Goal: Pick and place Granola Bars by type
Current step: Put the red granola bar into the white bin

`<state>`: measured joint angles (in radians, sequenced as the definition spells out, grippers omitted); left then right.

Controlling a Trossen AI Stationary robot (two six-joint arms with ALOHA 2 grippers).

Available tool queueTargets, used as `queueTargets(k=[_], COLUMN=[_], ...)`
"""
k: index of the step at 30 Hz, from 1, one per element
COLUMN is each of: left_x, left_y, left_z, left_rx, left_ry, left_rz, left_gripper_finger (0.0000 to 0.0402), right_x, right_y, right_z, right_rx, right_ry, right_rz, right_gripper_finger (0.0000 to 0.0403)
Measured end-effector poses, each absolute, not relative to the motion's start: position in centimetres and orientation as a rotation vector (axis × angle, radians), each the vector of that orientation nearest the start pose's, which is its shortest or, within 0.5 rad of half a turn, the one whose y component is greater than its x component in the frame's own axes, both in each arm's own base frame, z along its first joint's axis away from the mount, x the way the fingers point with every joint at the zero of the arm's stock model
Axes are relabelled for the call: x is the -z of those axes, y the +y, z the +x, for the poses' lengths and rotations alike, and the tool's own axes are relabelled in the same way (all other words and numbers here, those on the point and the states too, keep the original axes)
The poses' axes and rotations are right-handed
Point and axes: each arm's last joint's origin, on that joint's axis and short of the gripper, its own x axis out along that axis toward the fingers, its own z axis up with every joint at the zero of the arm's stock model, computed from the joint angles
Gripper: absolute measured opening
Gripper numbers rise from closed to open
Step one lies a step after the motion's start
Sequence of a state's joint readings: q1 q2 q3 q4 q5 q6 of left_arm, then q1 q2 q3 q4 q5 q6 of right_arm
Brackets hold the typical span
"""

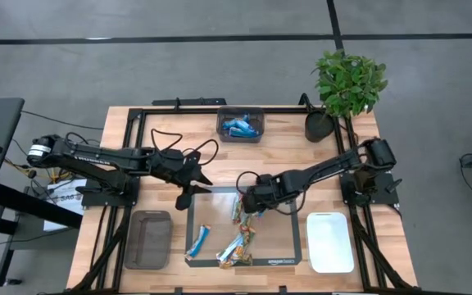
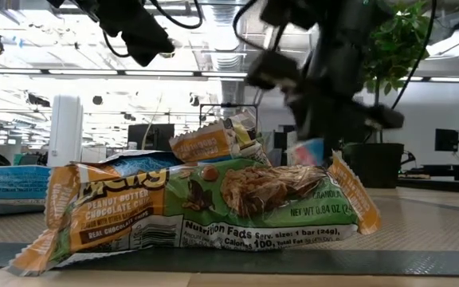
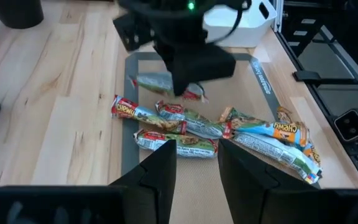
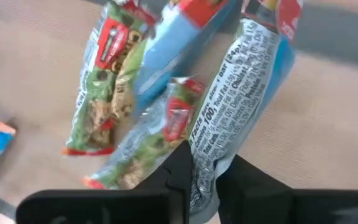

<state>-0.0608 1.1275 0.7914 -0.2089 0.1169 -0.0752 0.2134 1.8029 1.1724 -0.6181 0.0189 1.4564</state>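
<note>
Several granola bars in shiny wrappers lie loose on a grey mat (image 1: 283,233): a cluster (image 3: 185,124) near the mat's far edge, and others (image 1: 197,242) (image 1: 236,247) toward the near edge. My right gripper (image 1: 251,203) stands over the cluster, pointing steeply down, shut on a blue-and-white bar (image 4: 241,81). My left gripper (image 1: 197,187) hovers open above the mat's far left corner, with nothing between its fingers (image 3: 160,168). A dark bin (image 1: 240,124) at the far edge holds blue bars. My right gripper pinches the blue-and-white bar between its two fingers, close to one end (image 4: 205,180). The fingers come from above, slanting steeply down, and lie across the wrapper. The rest of the bar reaches away over the other bars; whether it is clear of them cannot be told.
A dark tray (image 1: 147,239) lies left of the mat and a white tray (image 1: 330,242) right of it. A potted plant (image 1: 347,82) stands at the far right corner. In the low view a green-and-orange bar (image 2: 198,203) fills the foreground.
</note>
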Motion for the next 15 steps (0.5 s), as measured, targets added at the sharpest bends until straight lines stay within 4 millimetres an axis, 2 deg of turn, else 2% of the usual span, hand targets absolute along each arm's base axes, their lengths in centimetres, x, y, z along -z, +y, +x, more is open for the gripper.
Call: queueTargets(k=[2,6,11,15], left_x=[-26.8,-26.8,-27.1,-27.2], left_y=[-1.8,-1.7,-1.7,-1.6], left_z=[24.0,24.0,24.2,24.3], left_rx=[0.139,0.114,0.090,0.050], left_ry=[0.550,0.544,0.515,0.500], left_rz=[-0.105,-0.123,-0.163,-0.207], left_gripper_finger=[0.0110,0.0110,0.0110,0.0110], right_x=[-18.8,-22.9,-28.4,-31.7], right_y=[7.2,6.7,6.7,7.1], right_z=[33.5,31.1,25.8,21.2], right_rx=[0.695,0.608,0.493,0.362], right_ry=[1.088,1.108,1.115,1.133], right_rz=[1.068,0.964,0.881,0.874], right_gripper_finger=[0.0034,0.0033,0.0035,0.0035])
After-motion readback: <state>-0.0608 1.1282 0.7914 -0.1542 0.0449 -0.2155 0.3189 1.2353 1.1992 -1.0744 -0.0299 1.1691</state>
